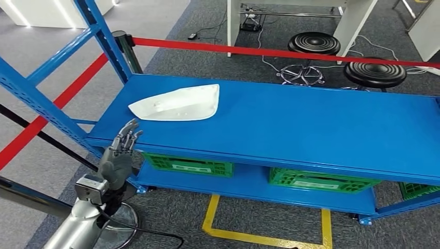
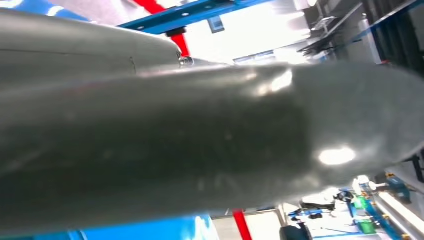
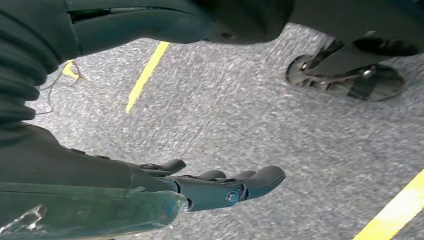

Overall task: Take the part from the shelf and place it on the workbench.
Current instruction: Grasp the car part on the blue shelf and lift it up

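A white curved shell-like part (image 1: pixel 179 104) lies flat on the left half of the blue shelf top (image 1: pixel 311 124). My left hand (image 1: pixel 120 153) is raised at the shelf's front left edge, just below and left of the part, fingers spread upward and holding nothing. It does not touch the part. In the left wrist view a blurred grey surface of my left hand (image 2: pixel 200 145) covers most of the picture. My right hand (image 3: pixel 220 187) hangs over grey carpet with its fingers stretched out and nothing in them.
Green crates (image 1: pixel 189 166) (image 1: pixel 321 181) sit on the lower shelf level. Blue shelf uprights (image 1: pixel 104 36) rise at the left. A red barrier tape (image 1: pixel 290 52) runs behind the shelf, with two black stools (image 1: pixel 374 73) beyond. Yellow floor lines (image 1: pixel 212 218) mark the carpet below.
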`<state>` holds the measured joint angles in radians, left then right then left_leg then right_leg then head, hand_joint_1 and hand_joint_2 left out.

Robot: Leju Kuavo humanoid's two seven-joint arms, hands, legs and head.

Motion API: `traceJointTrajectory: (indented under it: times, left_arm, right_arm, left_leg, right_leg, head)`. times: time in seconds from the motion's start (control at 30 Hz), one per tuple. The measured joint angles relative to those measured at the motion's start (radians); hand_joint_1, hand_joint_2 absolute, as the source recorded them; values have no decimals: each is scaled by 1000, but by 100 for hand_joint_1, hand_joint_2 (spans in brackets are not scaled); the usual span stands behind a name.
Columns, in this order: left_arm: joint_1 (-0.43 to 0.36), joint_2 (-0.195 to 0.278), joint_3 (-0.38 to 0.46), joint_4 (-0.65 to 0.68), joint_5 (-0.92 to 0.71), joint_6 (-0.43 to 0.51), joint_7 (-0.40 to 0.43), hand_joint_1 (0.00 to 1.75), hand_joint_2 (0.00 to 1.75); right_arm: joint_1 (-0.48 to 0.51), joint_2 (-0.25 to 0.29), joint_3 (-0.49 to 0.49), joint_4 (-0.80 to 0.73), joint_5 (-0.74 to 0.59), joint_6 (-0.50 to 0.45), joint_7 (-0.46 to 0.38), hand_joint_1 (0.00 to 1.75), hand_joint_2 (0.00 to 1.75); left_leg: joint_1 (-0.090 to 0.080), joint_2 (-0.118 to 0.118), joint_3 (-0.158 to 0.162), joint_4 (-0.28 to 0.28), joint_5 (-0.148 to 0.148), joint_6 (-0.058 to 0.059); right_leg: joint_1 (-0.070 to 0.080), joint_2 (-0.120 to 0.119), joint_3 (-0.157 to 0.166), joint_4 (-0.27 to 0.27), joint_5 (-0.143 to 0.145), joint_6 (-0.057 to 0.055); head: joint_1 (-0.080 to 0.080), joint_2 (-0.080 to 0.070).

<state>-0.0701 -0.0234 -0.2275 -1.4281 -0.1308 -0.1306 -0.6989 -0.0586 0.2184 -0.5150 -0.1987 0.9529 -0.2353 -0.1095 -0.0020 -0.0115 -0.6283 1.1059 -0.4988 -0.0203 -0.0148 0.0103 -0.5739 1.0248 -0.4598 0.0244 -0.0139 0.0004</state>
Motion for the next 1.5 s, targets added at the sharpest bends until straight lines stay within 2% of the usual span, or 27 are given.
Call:
traceJointTrajectory:
  times: [0.07,0.1,0.13,0.17,0.23,0.27,0.33,0.43,0.5,0.57,0.6,0.63,0.67,0.73,0.77,0.83,0.93,1.0,1.1,1.13,1.17,1.2,1.27,1.3,1.33,1.43,1.5]
  left_arm:
    - [-4,2,0,6,-3,0,0,0,0]
    - [-4,3,0,10,-4,0,0,0,0]
    - [-5,5,1,15,-4,0,0,0,0]
    - [-6,6,1,20,-5,0,0,0,0]
    - [-12,8,5,29,-6,0,0,0,0]
    - [-17,9,6,32,-6,-1,0,0,0]
    - [-23,9,8,38,-7,-2,0,0,0]
    - [-27,10,11,48,-7,-3,0,0,0]
    - [-31,11,12,53,-7,-3,0,0,0]
    - [-35,11,13,60,-7,-4,0,0,0]
    - [-35,11,13,65,-8,-4,0,0,0]
    - [-35,11,13,71,-9,-4,0,0,0]
    - [-35,11,14,76,-11,-4,0,0,0]
    - [-36,11,15,83,-15,-4,0,0,0]
    - [-38,11,15,86,-16,-4,0,0,0]
    - [-42,12,16,90,-16,-4,0,0,0]
    - [-48,12,17,94,-18,-4,0,0,0]
    - [-56,14,18,97,-20,-4,0,0,0]
    - [-63,15,18,105,-22,-3,0,0,0]
    - [-62,15,19,110,-22,-3,0,0,0]
    - [-63,16,20,114,-23,-4,0,0,0]
    - [-63,16,21,117,-23,-4,0,0,0]
    - [-65,17,24,122,-23,-5,0,0,0]
    - [-66,17,25,124,-24,-5,0,0,0]
    - [-67,17,25,127,-24,-5,0,0,0]
    - [-69,16,27,134,-22,-6,0,0,0]
    - [-73,14,32,138,-21,-6,0,0,0]
  right_arm:
    - [0,1,0,0,0,2,0,0,175]
    - [0,1,0,0,0,3,0,0,175]
    - [1,1,0,0,-1,5,0,0,175]
    - [1,2,0,0,-1,6,1,0,175]
    - [1,2,0,0,0,8,2,0,175]
    - [1,2,0,0,0,9,3,0,175]
    - [-1,2,0,0,1,12,6,0,175]
    - [0,2,0,0,2,14,10,0,175]
    - [-2,2,0,0,3,15,11,0,175]
    - [-5,2,0,0,4,15,13,0,175]
    - [-4,2,0,0,4,16,15,0,175]
    - [-3,2,0,0,6,16,18,0,175]
    - [-1,2,0,0,7,16,21,0,175]
    - [3,2,0,0,9,16,25,0,175]
    - [3,2,0,0,10,16,26,0,175]
    - [2,3,0,1,11,16,28,0,175]
    - [5,3,0,1,14,18,35,0,175]
    - [5,4,0,1,15,20,36,0,175]
    - [4,5,0,1,14,22,36,0,175]
    - [4,5,0,1,14,23,36,0,175]
    - [5,5,0,1,14,23,36,0,175]
    - [6,5,0,1,14,23,37,0,175]
    - [7,5,0,1,14,24,37,0,175]
    - [6,5,0,1,14,24,37,0,175]
    - [5,5,0,1,14,24,37,0,175]
    - [4,5,0,1,14,24,38,0,175]
    - [2,5,0,0,14,24,40,0,175]
  left_leg:
    - [4,0,-71,132,-52,-8]
    - [7,0,-97,176,-60,-11]
    - [9,1,-108,186,-47,-12]
    - [12,1,-99,157,-15,-14]
    - [15,3,-43,29,61,-15]
    - [15,3,-15,-31,80,-13]
    - [13,2,10,-86,78,-2]
    - [12,-1,21,-93,66,24]
    - [12,0,31,-93,61,37]
    - [7,0,39,-93,53,45]
    - [5,0,45,-93,48,48]
    - [2,-1,52,-93,41,50]
    - [1,-1,62,-93,34,50]
    - [-1,-3,86,-93,17,48]
    - [-2,-3,96,-93,9,45]
    - [-4,-2,104,-92,-2,36]
    - [-5,-2,105,-79,-3,23]
    - [-4,-1,68,-9,-13,12]
    - [2,0,-47,154,-74,-4]
    - [4,0,-73,173,-78,-6]
    - [5,0,-83,162,-59,-7]
    - [6,1,-77,119,-19,-7]
    - [5,3,-42,-7,74,-6]
    - [5,5,-28,-53,93,-2]
    - [3,7,-20,-79,102,3]
    - [3,6,-12,-86,98,23]
    - [5,6,-2,-88,91,36]
  right_leg:
    - [-1,-1,1,0,-2,-4]
    - [-2,0,3,0,-4,-5]
    - [-3,0,5,0,-6,-4]
    - [-5,1,9,0,-9,-2]
    - [-8,4,20,0,-18,7]
    - [-8,5,23,1,-23,15]
    - [-6,6,26,-1,-27,30]
    - [-7,2,29,10,-29,47]
    - [-6,-1,-8,79,-65,51]
    - [-3,-2,-83,206,-115,50]
    - [-1,-2,-119,257,-128,49]
    - [2,-2,-140,276,-120,46]
    - [5,-2,-144,257,-92,42]
    - [12,-2,-107,139,-1,31]
    - [16,-2,-88,79,24,25]
    - [22,-3,-64,20,37,15]
    - [20,-1,-46,9,36,2]
    - [13,-1,-28,0,31,-5]
    - [8,-1,-9,-3,15,-11]
    - [7,0,-1,-3,8,-10]
    - [6,0,9,-3,0,-9]
    - [4,1,21,-3,-8,-7]
    - [3,3,44,-2,-26,2]
    - [4,3,49,-2,-35,8]
    - [5,4,49,-2,-43,15]
    - [6,2,52,-6,-60,32]
    - [6,0,38,40,-91,40]
  head:
    - [-3,0]
    - [-4,0]
    - [-4,0]
    - [-4,0]
    - [-4,0]
    - [-6,0]
    - [-8,0]
    - [-7,0]
    - [-2,0]
    - [3,0]
    - [3,0]
    - [4,0]
    - [4,0]
    - [4,0]
    - [3,0]
    - [2,0]
    - [0,0]
    - [-4,0]
    - [-8,0]
    - [-8,0]
    - [-8,0]
    - [-8,0]
    - [-9,0]
    - [-11,0]
    - [-12,0]
    - [-13,0]
    - [-10,0]
